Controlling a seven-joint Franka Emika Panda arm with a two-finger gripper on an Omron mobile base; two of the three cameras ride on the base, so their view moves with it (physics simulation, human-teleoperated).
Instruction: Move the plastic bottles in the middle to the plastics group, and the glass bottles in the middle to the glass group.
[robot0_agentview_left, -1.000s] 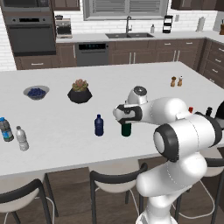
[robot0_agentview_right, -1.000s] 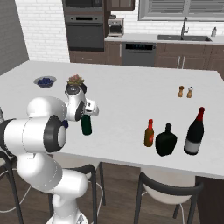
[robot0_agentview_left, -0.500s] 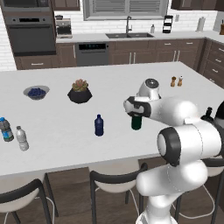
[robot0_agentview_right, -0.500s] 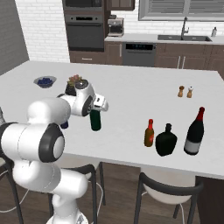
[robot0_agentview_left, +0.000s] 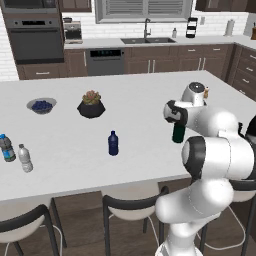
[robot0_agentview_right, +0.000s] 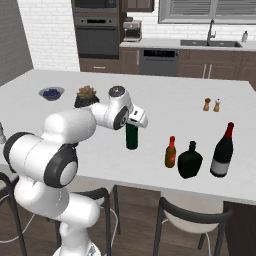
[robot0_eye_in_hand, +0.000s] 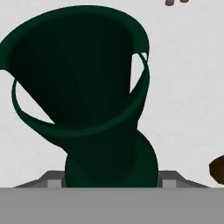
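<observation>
Right base view shows the glass group (robot0_agentview_right: 190, 160); hand view shows jaws clamping the green bottle (robot0_eye_in_hand: 87, 87).

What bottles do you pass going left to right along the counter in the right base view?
Green bottle in the gripper → amber bottle with the red cap → squat black bottle → tall dark bottle with the red top.
</observation>
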